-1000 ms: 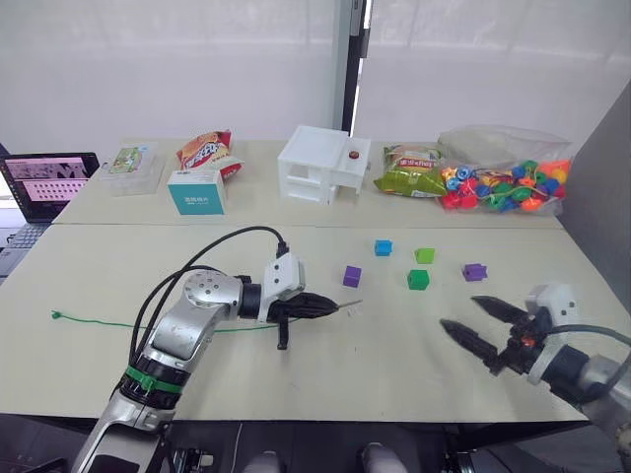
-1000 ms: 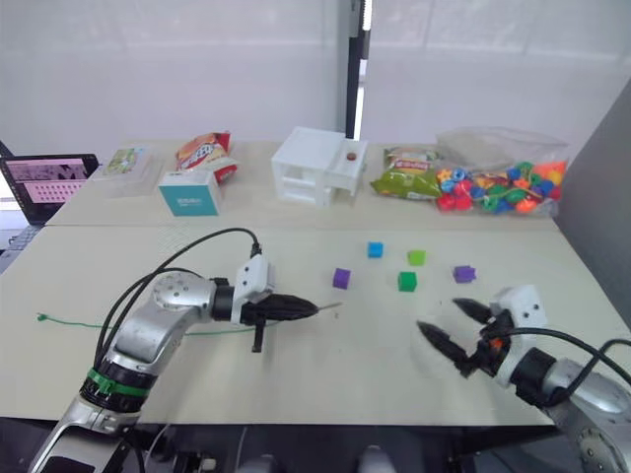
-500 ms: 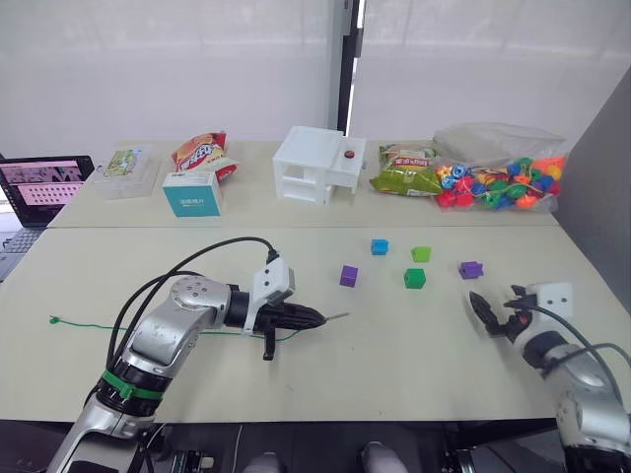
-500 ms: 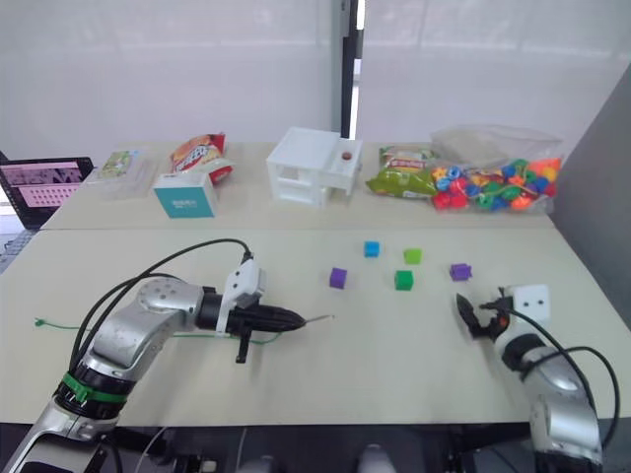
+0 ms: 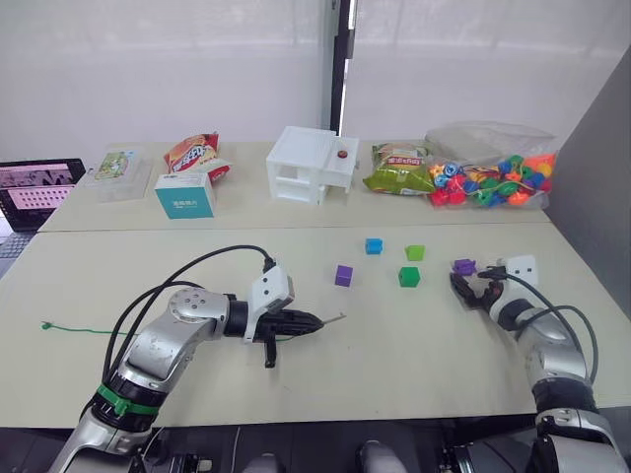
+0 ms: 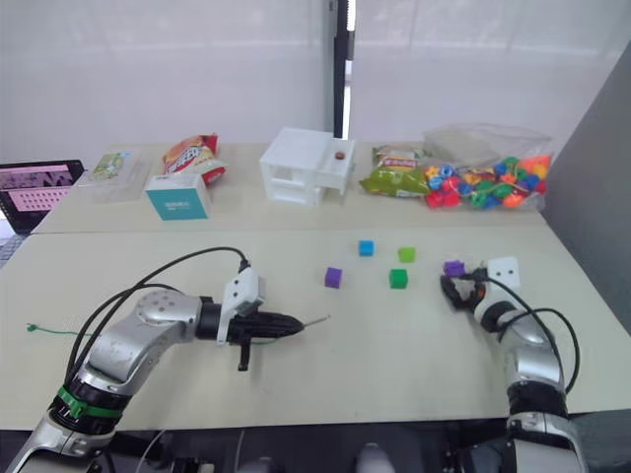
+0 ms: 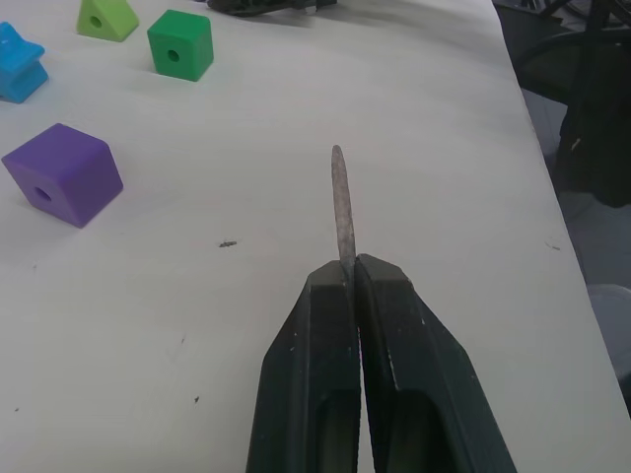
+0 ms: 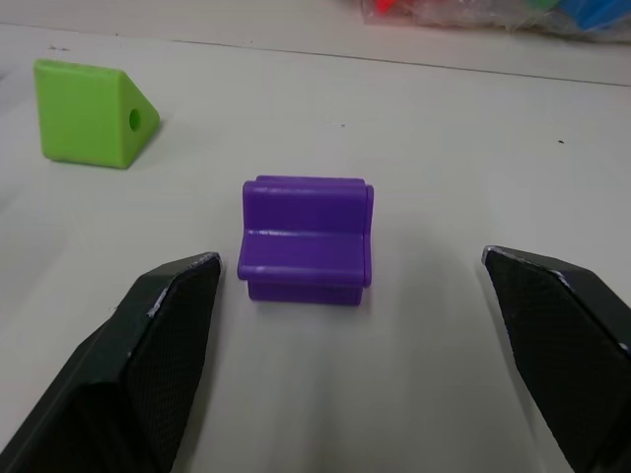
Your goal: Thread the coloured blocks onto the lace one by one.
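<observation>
Black fingers (image 7: 325, 355) of the left gripper (image 7: 352, 268) pinch the thin green lace's (image 5: 74, 331) stiff grey tip; the right gripper (image 8: 380, 271) spreads around a ridged purple plastic block (image 8: 307, 239).

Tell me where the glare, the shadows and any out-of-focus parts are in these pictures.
Left eye view: the bright wall behind the table is washed out. Right wrist view: the purple block is sharp and throws a soft shadow toward the camera, while the right gripper fingers look softer. Left wrist view: the lace tip is sharp above the left gripper.

Blocks (image 5: 404, 277) beyond lace tip (image 5: 333, 319).
</observation>
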Available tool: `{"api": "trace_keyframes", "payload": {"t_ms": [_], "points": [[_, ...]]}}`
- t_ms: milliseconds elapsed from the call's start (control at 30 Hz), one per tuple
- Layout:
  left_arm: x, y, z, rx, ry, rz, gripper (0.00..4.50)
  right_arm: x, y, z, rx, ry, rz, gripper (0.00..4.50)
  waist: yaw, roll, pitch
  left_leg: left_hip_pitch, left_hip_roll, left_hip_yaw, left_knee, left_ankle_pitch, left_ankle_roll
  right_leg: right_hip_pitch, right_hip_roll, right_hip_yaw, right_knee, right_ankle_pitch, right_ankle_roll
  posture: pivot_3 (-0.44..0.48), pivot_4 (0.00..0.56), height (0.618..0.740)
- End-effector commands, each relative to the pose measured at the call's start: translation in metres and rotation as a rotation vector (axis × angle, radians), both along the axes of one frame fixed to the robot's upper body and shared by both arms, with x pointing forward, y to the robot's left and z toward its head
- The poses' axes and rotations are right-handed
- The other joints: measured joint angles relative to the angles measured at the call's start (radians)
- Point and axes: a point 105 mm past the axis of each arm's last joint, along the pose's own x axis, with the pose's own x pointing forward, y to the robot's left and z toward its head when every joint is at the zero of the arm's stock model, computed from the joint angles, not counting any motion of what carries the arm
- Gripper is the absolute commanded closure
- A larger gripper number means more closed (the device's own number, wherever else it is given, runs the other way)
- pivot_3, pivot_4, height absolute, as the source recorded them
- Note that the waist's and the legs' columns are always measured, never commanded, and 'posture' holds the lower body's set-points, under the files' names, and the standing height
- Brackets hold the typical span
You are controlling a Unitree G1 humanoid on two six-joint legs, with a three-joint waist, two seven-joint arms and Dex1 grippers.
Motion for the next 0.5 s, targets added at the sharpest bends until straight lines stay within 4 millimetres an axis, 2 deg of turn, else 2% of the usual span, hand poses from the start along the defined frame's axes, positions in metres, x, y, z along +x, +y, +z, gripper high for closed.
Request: {"api": "trace_keyframes", "payload": {"t_ms": [33, 67, 100, 267, 400, 500], "points": [[-0.003, -0.001, 0.01, -0.024, -0.029, -0.004, 4.49, 0.005, 0.001, -0.002, -0.045, 0.014, 0.005, 0.0, -0.002, 0.0, 0.0, 0.0, 0.0, 0.0, 0.0, 0.0, 0.0, 0.0, 0.0, 0.0, 0.0, 0.0, 0.0, 0.0, 0.15, 0.74], [-0.003, -0.001, 0.01, -0.026, -0.025, -0.002, 4.49, 0.007, 0.001, -0.002, -0.033, 0.013, -0.003, 0.0, -0.002, 0.0, 0.0, 0.001, 0.0, 0.0, 0.0, 0.0, 0.0, 0.0, 0.0, 0.0, 0.0, 0.0, 0.0, 0.0, 0.15, 0.74], [-0.004, 0.0, 0.009, -0.024, -0.021, -0.002, 4.5, 0.007, -0.001, -0.001, 0.005, 0.006, -0.018, 0.26, -0.004, 0.0, 0.0, 0.001, 0.0, 0.0, 0.0, 0.0, 0.0, 0.0, 0.0, 0.0, 0.0, 0.0, 0.0, 0.0, 0.15, 0.74], [-0.006, 0.002, 0.007, -0.019, -0.015, -0.003, 4.5, 0.004, 0.001, -0.006, 0.03, 0.012, -0.005, 1.88, 0.001, 0.0, 0.0, 0.0, 0.0, 0.0, 0.0, 0.0, 0.0, 0.0, 0.0, 0.0, 0.0, 0.0, 0.0, 0.0, 0.15, 0.74], [-0.009, 0.0, 0.006, -0.023, -0.004, -0.025, 4.5, -0.003, 0.003, 0.0, 0.06, -0.034, 0.005, 3.24, 0.009, 0.0, 0.0, 0.0, 0.0, 0.0, 0.0, 0.0, 0.0, 0.001, 0.0, 0.0, 0.0, 0.0, 0.0, 0.0, 0.15, 0.74], [-0.012, 0.0, 0.002, -0.019, 0.024, -0.033, 4.5, -0.017, 0.012, 0.0, 0.056, -0.061, 0.021, 3.32, 0.009, 0.0, 0.0, 0.0, 0.0, -0.001, -0.001, 0.0, 0.0, 0.0, 0.0, 0.0, 0.0, 0.0, 0.0, 0.0, 0.15, 0.74]]}}
